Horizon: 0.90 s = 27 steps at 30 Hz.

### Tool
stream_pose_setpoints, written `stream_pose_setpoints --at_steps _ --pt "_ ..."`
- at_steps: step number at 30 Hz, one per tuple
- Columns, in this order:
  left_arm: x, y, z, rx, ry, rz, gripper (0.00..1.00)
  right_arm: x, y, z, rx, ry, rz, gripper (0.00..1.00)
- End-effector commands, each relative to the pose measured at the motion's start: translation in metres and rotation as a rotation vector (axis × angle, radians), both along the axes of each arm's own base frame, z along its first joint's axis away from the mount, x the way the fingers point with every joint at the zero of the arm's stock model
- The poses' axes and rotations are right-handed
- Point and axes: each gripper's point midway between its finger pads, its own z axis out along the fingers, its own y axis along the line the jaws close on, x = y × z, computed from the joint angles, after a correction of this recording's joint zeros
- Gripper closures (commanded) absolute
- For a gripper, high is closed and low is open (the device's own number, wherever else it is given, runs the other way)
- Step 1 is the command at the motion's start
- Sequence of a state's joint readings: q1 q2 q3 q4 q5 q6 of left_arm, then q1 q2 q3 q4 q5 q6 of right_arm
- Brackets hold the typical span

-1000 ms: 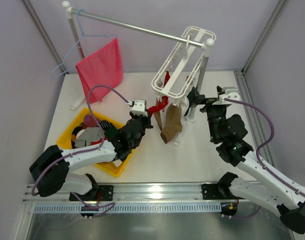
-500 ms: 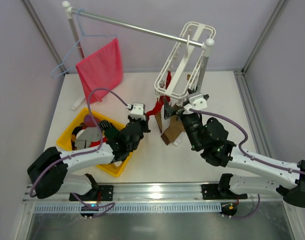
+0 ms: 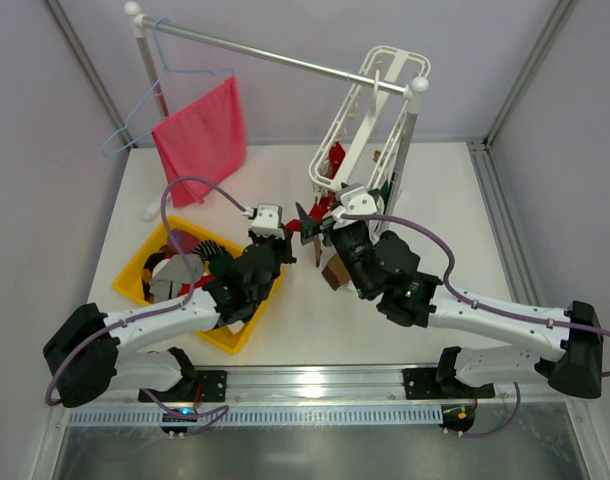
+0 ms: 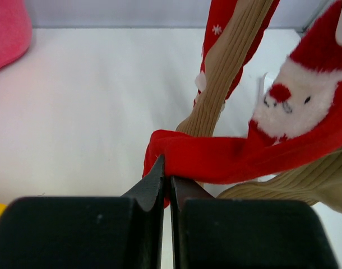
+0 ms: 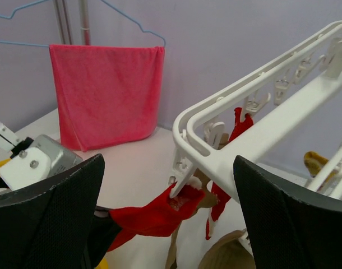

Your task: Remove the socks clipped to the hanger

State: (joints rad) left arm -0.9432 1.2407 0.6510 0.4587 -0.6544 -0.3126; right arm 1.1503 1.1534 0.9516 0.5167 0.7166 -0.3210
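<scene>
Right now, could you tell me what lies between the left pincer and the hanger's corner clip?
Only the red sock, stretched: one end pinched in the left pincer, the other in the hanger's clip, per both wrist views.

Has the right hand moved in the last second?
Yes, the right hand swung left, crossing from right of the rack post to its left.

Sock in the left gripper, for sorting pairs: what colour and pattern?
Red sock with a Santa face; clearest in the left wrist view.
</scene>
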Motion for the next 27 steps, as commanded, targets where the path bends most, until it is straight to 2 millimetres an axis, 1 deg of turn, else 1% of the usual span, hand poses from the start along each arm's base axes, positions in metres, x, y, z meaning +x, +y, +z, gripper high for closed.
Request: stream_pose_setpoints --at_steps 1,2,7,10,13,14,16,18,19,20,22,24,27 --pt "-0.002 0.008 0.022 -0.069 -0.037 0.032 1.00 -0.008 0.011 0.022 0.125 0.012 0.077 0.05" --pt "-0.003 0.009 0.025 -0.077 -0.042 0.034 1.00 -0.008 0.013 0.019 0.128 0.021 0.078 0.05" --pt "-0.008 0.011 0.029 -0.101 -0.047 0.016 1.00 0.000 0.018 0.001 0.121 0.074 0.033 0.07" --pt "-0.011 0.012 0.030 -0.110 -0.053 0.016 1.00 0.005 0.017 -0.008 0.128 0.108 -0.011 0.07" --pt "-0.013 0.012 0.030 -0.113 -0.056 0.022 1.00 0.006 0.016 -0.017 0.159 0.152 -0.030 0.08" --pt "-0.013 0.014 0.029 -0.110 -0.055 0.031 1.00 0.004 0.015 -0.015 0.178 0.151 -0.030 0.08" --pt "-0.013 0.014 0.025 -0.105 -0.052 0.033 1.00 0.007 0.009 -0.019 0.197 0.156 -0.072 0.08" --pt "-0.014 0.013 0.024 -0.105 -0.052 0.028 1.00 0.009 0.006 -0.022 0.194 0.157 -0.102 0.08" --pt "-0.016 0.010 0.024 -0.109 -0.054 0.021 1.00 0.012 0.002 -0.023 0.191 0.150 -0.138 0.08" --pt "-0.016 0.010 0.023 -0.109 -0.054 0.019 1.00 0.014 0.004 -0.028 0.171 0.153 -0.150 0.08" --pt "-0.018 0.008 0.024 -0.111 -0.055 0.011 1.00 0.018 0.004 -0.029 0.154 0.145 -0.184 0.08" --pt "-0.019 0.007 0.024 -0.112 -0.056 0.008 1.00 0.022 0.010 -0.032 0.128 0.147 -0.196 0.08" --pt "-0.022 0.006 0.024 -0.112 -0.060 0.002 1.00 0.028 0.015 -0.039 0.086 0.149 -0.236 0.08"
